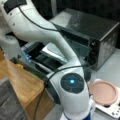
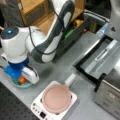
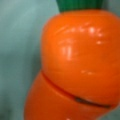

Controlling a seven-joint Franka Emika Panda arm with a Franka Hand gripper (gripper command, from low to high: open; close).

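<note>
One toy carrot [image 3: 75, 62] lies on a teal plate [image 2: 15, 83] right beneath your gripper [image 2: 21, 79], set low over it, though whether its fingers are parted or closed can't be told.

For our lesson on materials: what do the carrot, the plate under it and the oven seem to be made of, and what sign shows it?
Carrot: probably glossy plastic; bright highlights and a moulded seam across its orange body, green top. Plate: pale teal, smooth, likely plastic, though only part of it shows under the gripper. Oven: apparently metal; dark, dully reflective casing with knobs on the front.
</note>
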